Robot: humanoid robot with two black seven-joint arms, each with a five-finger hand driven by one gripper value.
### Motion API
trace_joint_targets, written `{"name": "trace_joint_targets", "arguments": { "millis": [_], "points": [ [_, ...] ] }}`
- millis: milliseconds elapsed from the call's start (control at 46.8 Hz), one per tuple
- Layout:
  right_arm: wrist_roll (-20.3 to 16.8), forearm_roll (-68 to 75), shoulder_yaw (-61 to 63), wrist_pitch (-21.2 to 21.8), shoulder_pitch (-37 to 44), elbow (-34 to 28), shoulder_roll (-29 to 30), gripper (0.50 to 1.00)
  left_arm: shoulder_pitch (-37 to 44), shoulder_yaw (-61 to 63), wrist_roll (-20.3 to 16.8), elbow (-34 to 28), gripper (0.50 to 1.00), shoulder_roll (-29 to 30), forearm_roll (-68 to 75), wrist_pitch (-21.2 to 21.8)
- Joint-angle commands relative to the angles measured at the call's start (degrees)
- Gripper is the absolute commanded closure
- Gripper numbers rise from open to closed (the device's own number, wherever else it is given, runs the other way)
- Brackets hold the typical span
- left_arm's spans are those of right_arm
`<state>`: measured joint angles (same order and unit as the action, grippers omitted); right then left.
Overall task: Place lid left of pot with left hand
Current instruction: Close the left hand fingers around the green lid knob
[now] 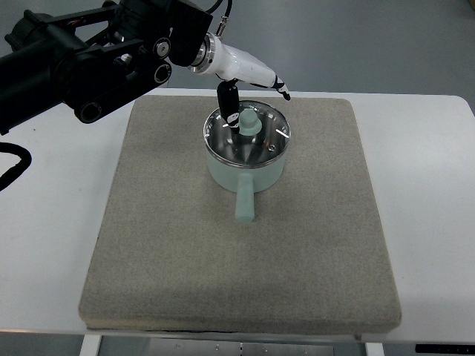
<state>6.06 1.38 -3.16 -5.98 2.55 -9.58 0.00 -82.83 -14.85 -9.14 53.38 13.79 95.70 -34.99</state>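
A pale green pot [245, 172] stands on the grey mat [237, 252], its handle [244, 204] pointing toward the near edge. A glass lid [269, 144] with a metal rim and a green knob [249, 123] sits on the pot. My left arm comes in from the upper left. Its white hand [254, 104] hovers over the far side of the lid. One black finger [228, 102] reaches down beside the knob's left side, and another finger [283, 92] points away to the right. The fingers are not closed around the knob.
The mat lies on a white table [430, 222]. Bare mat stretches to the left of the pot [163, 170] and in front of it. A black cable [11, 167] loops at the left edge.
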Motion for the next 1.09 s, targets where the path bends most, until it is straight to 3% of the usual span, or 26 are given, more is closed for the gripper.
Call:
{"name": "trace_joint_targets", "arguments": {
  "millis": [0, 193, 364, 599, 770, 1070],
  "points": [
    [0.00, 0.02, 0.00, 0.00, 0.00, 0.00, 0.00, 0.579, 0.12, 1.14, 0.00, -0.20, 0.516, -0.08, 1.50, -0.01],
    [0.00, 0.02, 0.00, 0.00, 0.00, 0.00, 0.00, 0.579, 0.21, 1.14, -0.01, -0.73, 0.534, -0.35, 2.21, -0.01],
    [0.00, 0.03, 0.00, 0.00, 0.00, 0.00, 0.00, 0.579, 0.04, 1.14, -0.01, -0.56, 0.643, -0.35, 2.21, -0.01],
    [0.00, -0.06, 0.00, 0.00, 0.00, 0.00, 0.00, 0.579, -0.23, 1.14, -0.01, -0.29, 0.711, -0.35, 2.21, -0.01],
    [0.00, 0.03, 0.00, 0.00, 0.00, 0.00, 0.00, 0.579, -0.23, 1.14, -0.01, -0.20, 0.731, -0.35, 2.12, -0.01],
    [0.00, 0.03, 0.00, 0.00, 0.00, 0.00, 0.00, 0.579, -0.31, 1.14, -0.01, -0.12, 0.877, -0.26, 2.21, -0.01]
  ]
}}
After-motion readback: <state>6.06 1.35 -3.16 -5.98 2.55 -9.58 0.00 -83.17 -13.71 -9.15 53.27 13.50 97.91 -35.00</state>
